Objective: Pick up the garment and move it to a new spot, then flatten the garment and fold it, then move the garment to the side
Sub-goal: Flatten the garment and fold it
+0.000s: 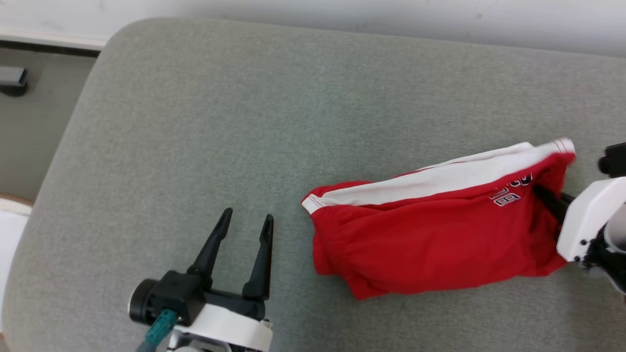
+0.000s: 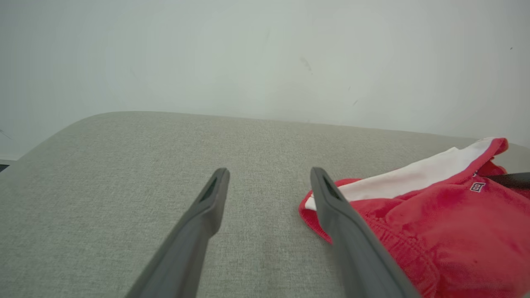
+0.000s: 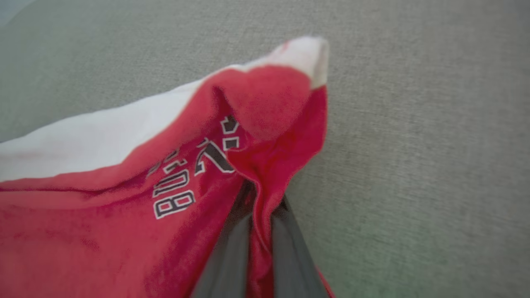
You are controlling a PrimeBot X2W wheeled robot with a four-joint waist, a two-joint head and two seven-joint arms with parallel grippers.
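The garment is a pair of red shorts with a white side stripe and dark lettering, lying bunched on the grey cushion at the right. My right gripper is shut on the shorts' right edge, and a fold of red cloth is pinched between its two dark fingers. My left gripper stands open at the lower left, a short way left of the shorts, nothing between its fingers. In the left wrist view the shorts lie just right of the right finger.
The grey cushion spreads wide to the left and far side of the shorts. Its left edge drops to a floor with a dark object. A pale wall runs behind the far edge.
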